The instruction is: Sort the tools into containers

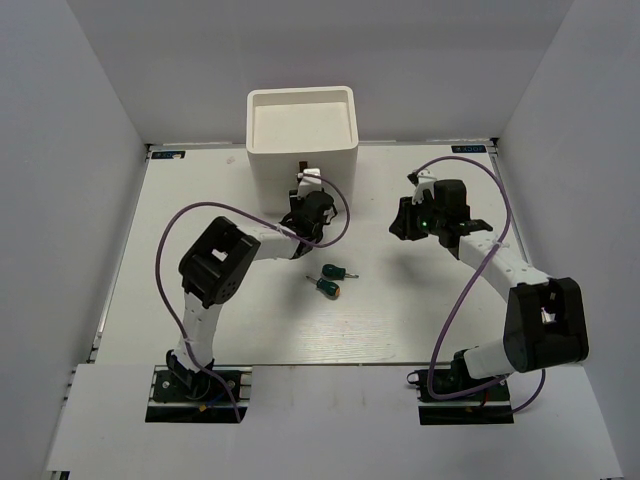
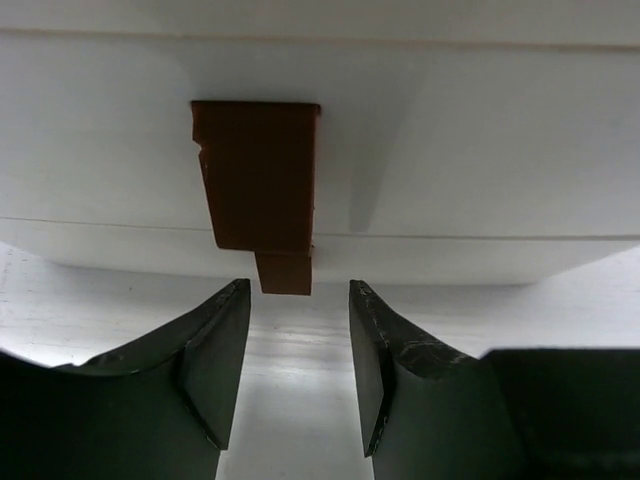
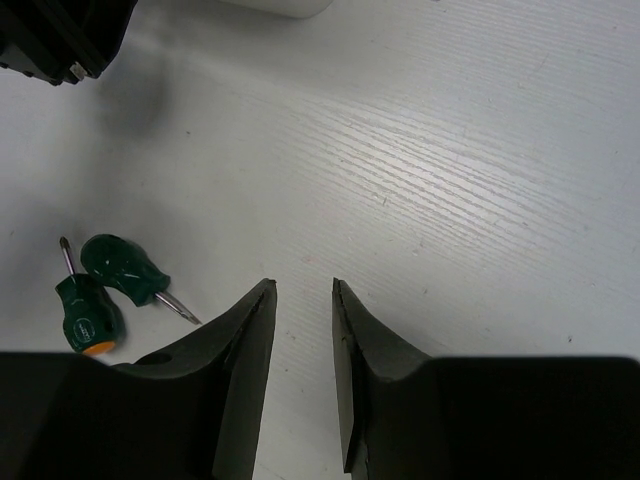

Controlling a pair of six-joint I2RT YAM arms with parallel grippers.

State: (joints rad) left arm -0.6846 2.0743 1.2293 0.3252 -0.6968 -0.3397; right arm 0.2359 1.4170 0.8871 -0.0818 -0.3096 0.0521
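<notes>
- The left gripper point(image 2: 299, 296) is seen with its jaws parted to a moderate width; nothing is held between them.
- Its fingertips point(image 2: 238, 300) are pointed at the front wall of the white organizer point(image 1: 300, 160), close to it. Whether the wall is touched cannot be told.
- A brown handle point(image 2: 262, 172) is fixed on that front wall, just ahead of and above the gap between the jaws. It is not enclosed by the fingers. A smaller brown piece point(image 2: 284, 273) is seen directly beneath it, nearest the left finger's tip.
- In the top view the left gripper point(image 1: 305, 190) is placed against the near side of the organizer, at its middle.
- The right gripper point(image 3: 303, 290) is seen with a narrower gap, its jaws partly open. Nothing is gripped and only bare table point(image 3: 470, 170) is seen between the fingers.
- In the top view the right gripper point(image 1: 412, 212) is held over the table, well apart from the organizer and to its right.
- Two stubby green-handled screwdrivers point(image 1: 330, 279) are left lying on the table, between the two arms and nearer than the organizer.
- They are laid side by side with their tips turned opposite ways. One point(image 3: 88, 314) is marked by an orange end; the other point(image 3: 122, 264) is plain green.
- Neither screwdriver is touched by a gripper.
- The organizer is set at the far edge of the table; no tool is seen in its tray top point(image 1: 300, 122).
</notes>
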